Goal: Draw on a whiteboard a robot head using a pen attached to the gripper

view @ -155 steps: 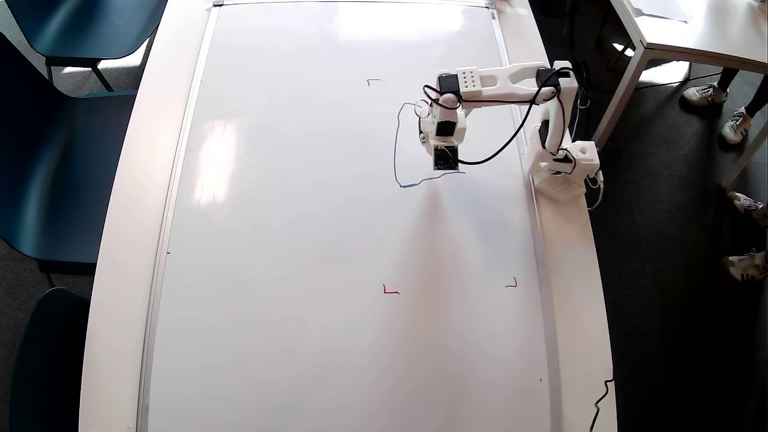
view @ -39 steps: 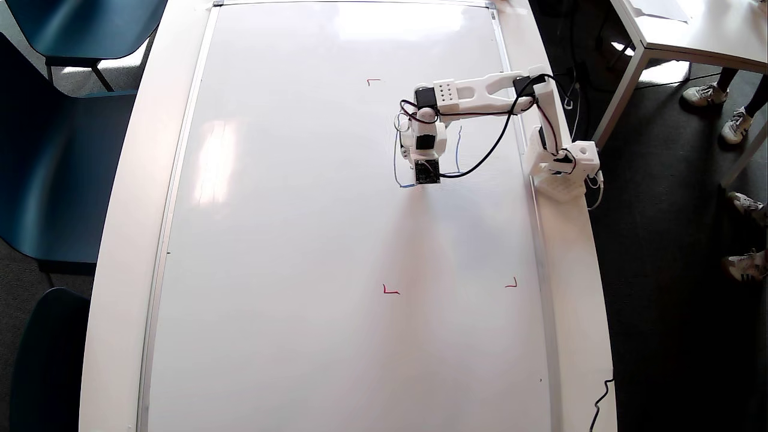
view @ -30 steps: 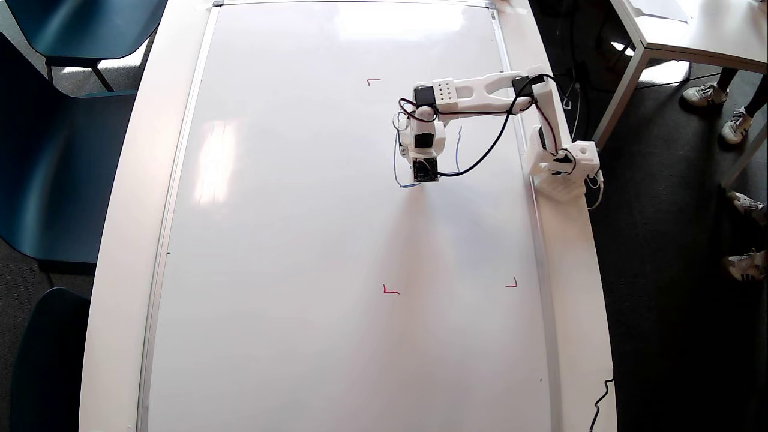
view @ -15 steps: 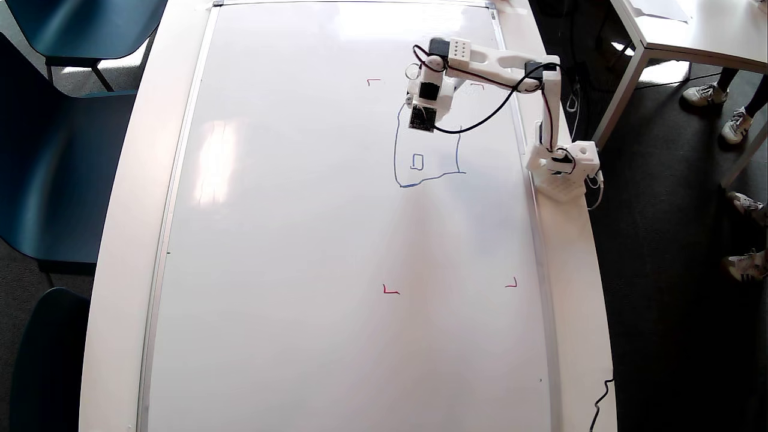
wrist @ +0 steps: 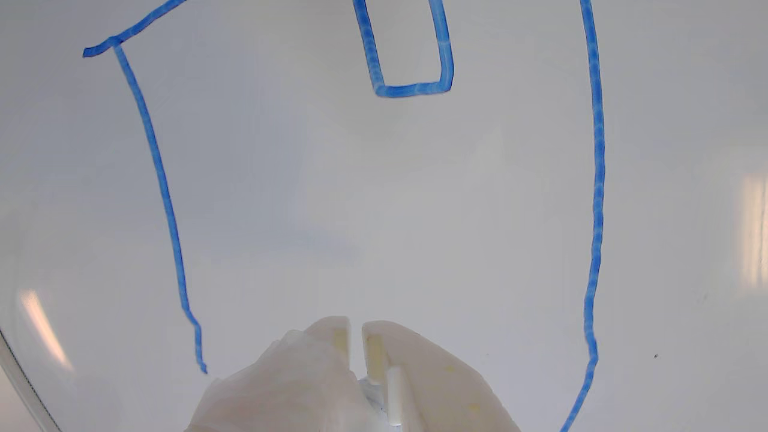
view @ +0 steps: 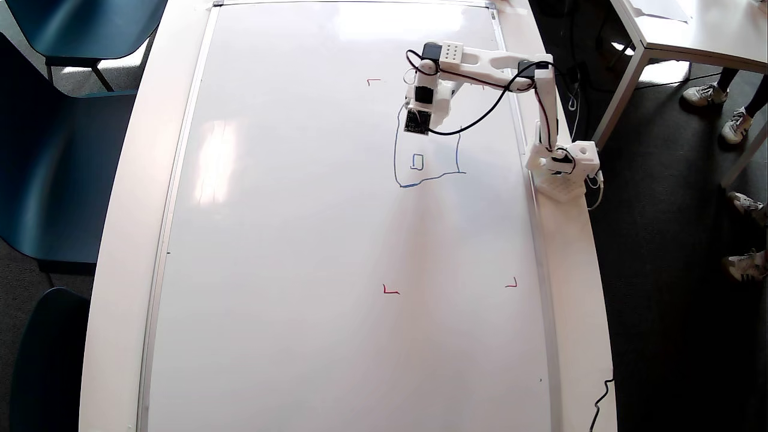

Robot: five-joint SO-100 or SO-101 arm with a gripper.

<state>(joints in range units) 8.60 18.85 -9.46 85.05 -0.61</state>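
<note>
Blue marker lines make up the unfinished robot head [view: 427, 157] on the whiteboard [view: 300, 240], which lies flat on a white surface [view: 120, 240]. Going left to right in the overhead view: dark blue chairs [view: 54, 150] stand beside the surface, then comes the broad bare board with red corner marks [view: 390, 290], then the drawing, then the arm's base [view: 564, 165] on the right rim. The outline has a left side, a wobbly bottom line and a right side, with one small rectangle [view: 417, 162] inside. The tool [view: 418, 114] hangs over the outline's upper left corner, where the top is hidden or undrawn. In the wrist view the tool [wrist: 355, 336] enters from the bottom edge, its two white fingers [wrist: 408, 366] nearly together with a narrow slit between them. The pen cannot be made out, so I cannot tell whether they clamp it.
</note>
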